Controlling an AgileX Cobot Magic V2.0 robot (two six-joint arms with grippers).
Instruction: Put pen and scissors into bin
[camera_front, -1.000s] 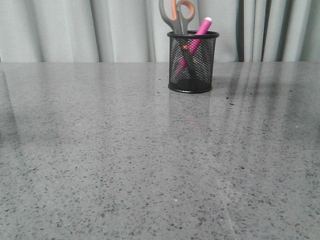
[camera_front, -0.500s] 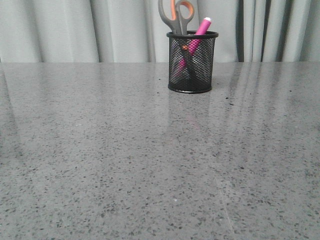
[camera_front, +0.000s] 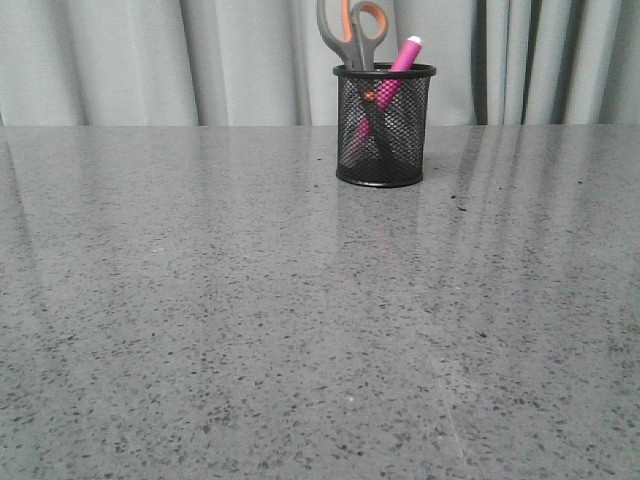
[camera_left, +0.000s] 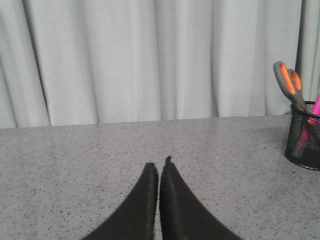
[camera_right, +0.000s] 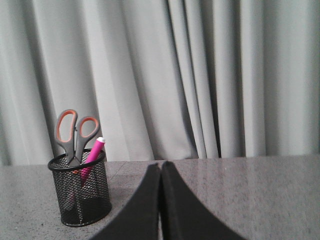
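Bin (camera_front: 385, 125) stands on grey tabletop (camera_front: 250, 320), near curtain (camera_front: 120, 60). Scissors (camera_front: 352, 30) inside it, blades down, handles above rim. Pen (camera_front: 396, 68) inside too, leaning, white tip up.

Left gripper (camera_left: 159, 169) and right gripper (camera_right: 160, 167): fingers pressed together, empty, well apart from bin.

Handling, judged: bin light, tips easily. Scissors stiff, best held by handles. Pen smooth, slippery; take it mid-barrel.
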